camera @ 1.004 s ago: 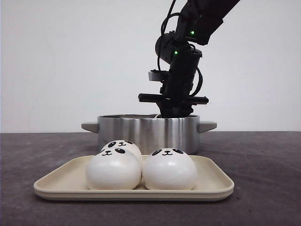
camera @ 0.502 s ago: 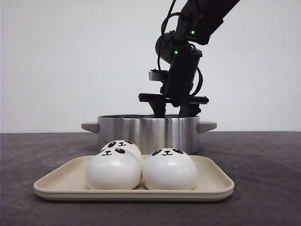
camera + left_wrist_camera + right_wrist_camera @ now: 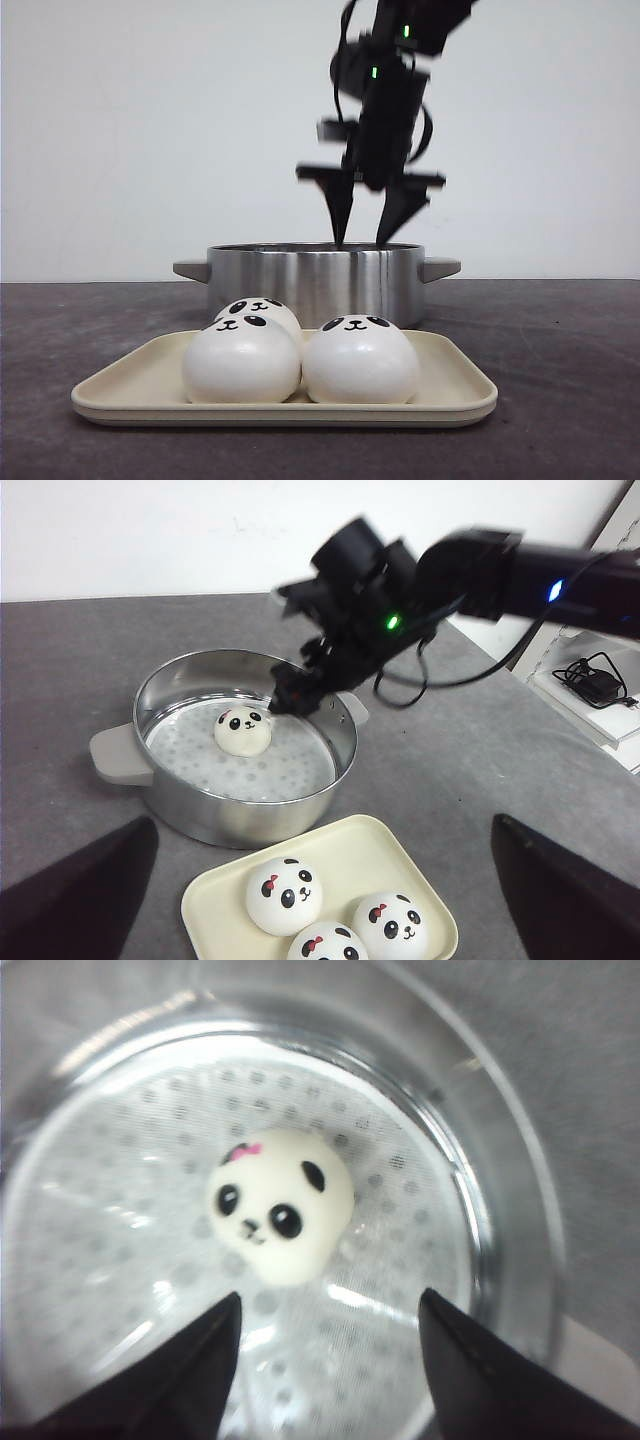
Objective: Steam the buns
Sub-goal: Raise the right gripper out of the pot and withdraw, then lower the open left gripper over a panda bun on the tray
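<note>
Three white panda-faced buns (image 3: 240,358) (image 3: 360,358) (image 3: 262,308) sit together on a cream tray (image 3: 450,385) in front of a steel steamer pot (image 3: 315,282). One more bun (image 3: 243,730) lies alone on the perforated floor inside the pot (image 3: 250,818). My right gripper (image 3: 361,240) hangs open just above the pot's rim, with nothing between its fingers. In its wrist view, that bun (image 3: 281,1205) lies below and ahead of the right gripper (image 3: 330,1300). My left gripper (image 3: 320,822) is open and empty, high above the tray (image 3: 400,860) and its buns (image 3: 283,895).
The pot has grey side handles (image 3: 190,270) (image 3: 440,268). Dark grey tabletop (image 3: 560,360) spreads around the tray and pot. In the left wrist view, cables and a white object (image 3: 590,685) lie off the table's right side.
My right gripper has risen from inside the pot to above its rim, fingers now apart. The buns on the tray have not moved.
</note>
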Available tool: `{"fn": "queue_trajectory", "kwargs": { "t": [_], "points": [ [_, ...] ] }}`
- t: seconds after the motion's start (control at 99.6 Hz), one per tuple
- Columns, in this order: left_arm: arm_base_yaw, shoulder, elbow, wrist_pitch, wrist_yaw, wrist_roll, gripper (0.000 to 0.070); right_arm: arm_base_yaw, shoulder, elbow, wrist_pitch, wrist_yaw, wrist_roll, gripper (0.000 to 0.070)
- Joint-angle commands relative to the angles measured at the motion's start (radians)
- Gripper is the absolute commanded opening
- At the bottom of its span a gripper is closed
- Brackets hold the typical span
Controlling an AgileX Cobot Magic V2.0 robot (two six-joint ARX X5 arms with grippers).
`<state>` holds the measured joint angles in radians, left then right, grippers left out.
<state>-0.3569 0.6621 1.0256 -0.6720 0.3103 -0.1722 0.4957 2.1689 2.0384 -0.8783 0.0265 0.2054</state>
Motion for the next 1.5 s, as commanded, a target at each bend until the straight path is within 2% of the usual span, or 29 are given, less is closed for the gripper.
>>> {"fn": "queue_trajectory", "kwargs": {
  "t": [0.0, 0.05, 0.251, 0.351, 0.452, 0.562, 0.763, 0.844, 0.994, 1.165, 1.316, 1.486],
  "points": [
    [-0.005, 0.028, 0.014, 0.010, 0.002, -0.007, 0.0700, 0.029, -0.065, 0.039, -0.008, -0.001, -0.013, 0.0183],
    [-0.005, 0.053, 0.014, 0.010, 0.013, -0.021, 0.0700, 0.047, -0.116, 0.039, -0.008, 0.000, -0.013, 0.0000],
    [-0.006, 0.183, 0.014, 0.004, 0.090, -0.114, 0.0700, 0.143, -0.372, 0.039, -0.021, 0.010, -0.043, 0.0009],
    [-0.031, 0.276, 0.014, 0.003, 0.117, -0.163, 0.0698, 0.229, -0.562, 0.039, -0.024, 0.082, -0.070, 0.0009],
    [-0.068, 0.356, 0.014, 0.003, 0.117, -0.181, 0.0623, 0.294, -0.690, 0.039, -0.024, 0.133, -0.082, 0.0009],
    [-0.122, 0.456, 0.014, 0.007, 0.115, -0.185, 0.0627, 0.347, -0.806, 0.039, -0.045, 0.166, -0.081, 0.0009],
    [-0.204, 0.636, 0.014, 0.007, 0.055, -0.184, 0.0643, 0.368, -0.918, 0.039, -0.101, 0.212, -0.073, 0.0009],
    [-0.225, 0.699, 0.015, 0.018, 0.018, -0.184, 0.0700, 0.368, -0.942, 0.039, -0.135, 0.230, -0.060, 0.0009],
    [-0.252, 0.804, 0.030, 0.043, -0.060, -0.182, 0.0700, 0.368, -0.968, 0.039, -0.195, 0.237, -0.031, 0.0009],
    [-0.272, 0.899, 0.083, 0.074, -0.091, -0.185, 0.0700, 0.368, -0.976, 0.039, -0.229, 0.237, -0.014, 0.0009],
    [-0.296, 0.976, 0.167, 0.072, -0.176, -0.183, 0.0700, 0.368, -0.981, 0.039, -0.236, 0.237, 0.005, 0.0009],
    [-0.313, 1.056, 0.241, 0.032, -0.184, -0.180, 0.0700, 0.368, -0.982, 0.039, -0.244, 0.237, 0.018, 0.0009]
  ]
}}
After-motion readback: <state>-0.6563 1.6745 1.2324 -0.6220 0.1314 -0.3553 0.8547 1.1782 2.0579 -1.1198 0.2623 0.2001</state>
